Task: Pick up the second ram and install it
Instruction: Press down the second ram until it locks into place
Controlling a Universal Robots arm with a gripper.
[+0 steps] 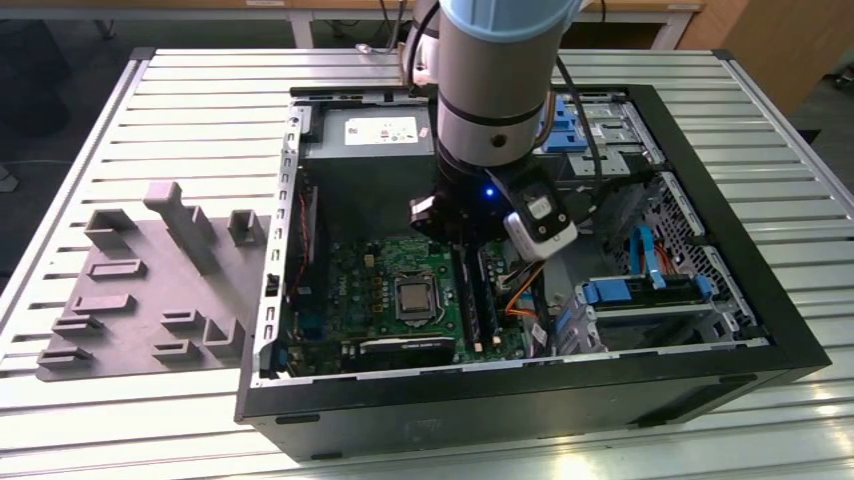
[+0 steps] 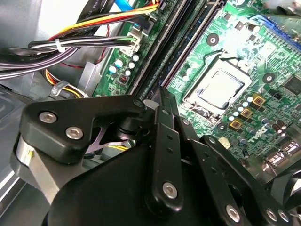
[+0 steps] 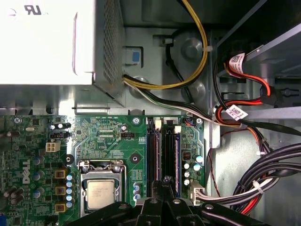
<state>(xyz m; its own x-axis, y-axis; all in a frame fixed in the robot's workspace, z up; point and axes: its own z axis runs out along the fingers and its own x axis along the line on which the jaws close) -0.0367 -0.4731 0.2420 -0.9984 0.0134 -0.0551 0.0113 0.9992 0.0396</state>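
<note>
Gripper (image 3: 165, 182) fingers pressed together, nothing seen between, low over black memory slots (image 3: 154, 155). Probably the second ram (image 3: 177, 160): blue-edged stick seated in slot just beside fingertips. Likely light, stiff, thin, fragile; best pinched by long edges, clear of chips.

The second ram (image 3: 177, 162), a thin blue stick, is seated upright in a black motherboard slot (image 3: 167, 160).
</note>
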